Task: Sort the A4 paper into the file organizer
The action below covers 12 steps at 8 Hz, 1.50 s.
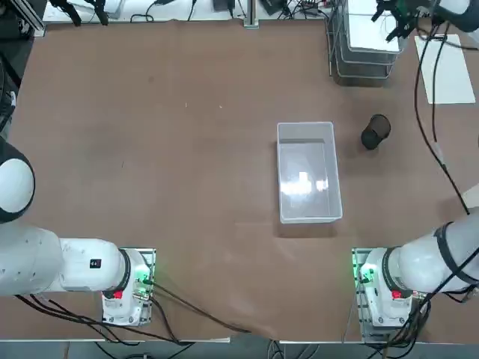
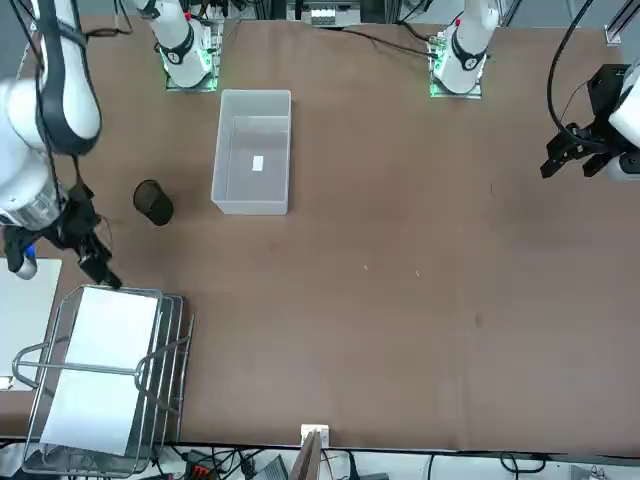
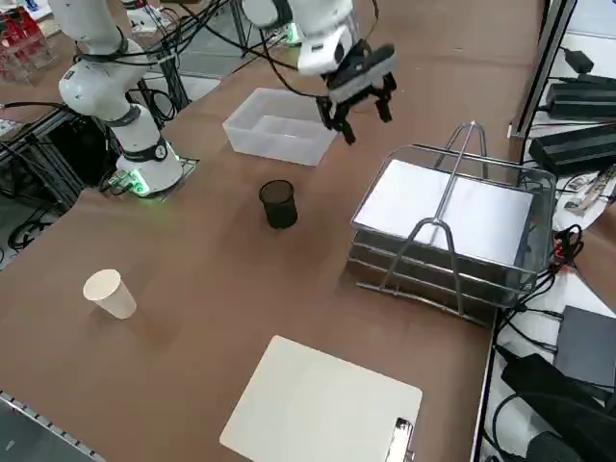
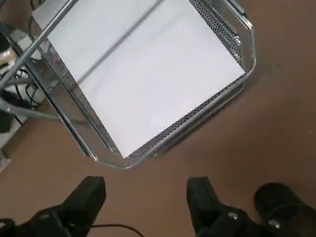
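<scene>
You have a clear bin (image 1: 308,173) near the middle of the brown table (image 1: 165,149), a black mesh cup (image 3: 279,204) upright between it and the table's right edge, a paper cup (image 3: 109,294) well apart, and a white clipboard (image 3: 322,402) flat at the edge.

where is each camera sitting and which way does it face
Top: overhead, looking down; both arm bases at the bottom edge, clear bin mid-table.
Front: across the table facing the robot; right arm at picture left, its hand by the file organizer.
Right side: raised at the robot's right, looking diagonally down; right arm over the table, clipboard nearest.
Right wrist: on the right arm, looking past its open fingers at the A4 paper lying in the organizer's top tray.
Shared: front and right side both show the black cup.
</scene>
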Available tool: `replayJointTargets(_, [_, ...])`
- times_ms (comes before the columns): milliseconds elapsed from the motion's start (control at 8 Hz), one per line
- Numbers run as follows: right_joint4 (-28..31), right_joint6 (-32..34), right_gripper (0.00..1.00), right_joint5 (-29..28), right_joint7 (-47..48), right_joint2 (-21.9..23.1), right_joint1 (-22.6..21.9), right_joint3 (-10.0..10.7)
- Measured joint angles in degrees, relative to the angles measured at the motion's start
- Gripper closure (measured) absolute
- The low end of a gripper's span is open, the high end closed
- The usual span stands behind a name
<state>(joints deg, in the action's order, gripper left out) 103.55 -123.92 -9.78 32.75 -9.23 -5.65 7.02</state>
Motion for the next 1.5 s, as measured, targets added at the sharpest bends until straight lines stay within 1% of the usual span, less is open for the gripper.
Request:
replayJointTargets(250, [-7.0,12.6,0.00,1.4,-11.0,0.6,0.1,0.1])
replayJointTargets(375, [-9.9,17.8,0.00,2.5,-17.1,0.6,0.4,0.2])
replayJointTargets(500, [-11.9,21.4,0.00,4.4,-22.2,0.6,0.7,0.4])
replayJointTargets(625, [-13.6,24.0,0.00,5.5,-24.9,0.5,1.1,0.5])
replayJointTargets(1000, [-18.7,30.7,0.00,6.1,-26.7,0.7,1.1,0.5])
replayJointTargets(1250, [-19.2,33.7,0.00,7.0,-27.0,2.1,1.3,0.4])
replayJointTargets(1375, [-17.6,33.9,0.00,7.5,-27.7,3.9,1.8,0.4])
replayJointTargets(1500, [-14.4,33.7,0.00,7.8,-29.0,6.7,2.5,0.3])
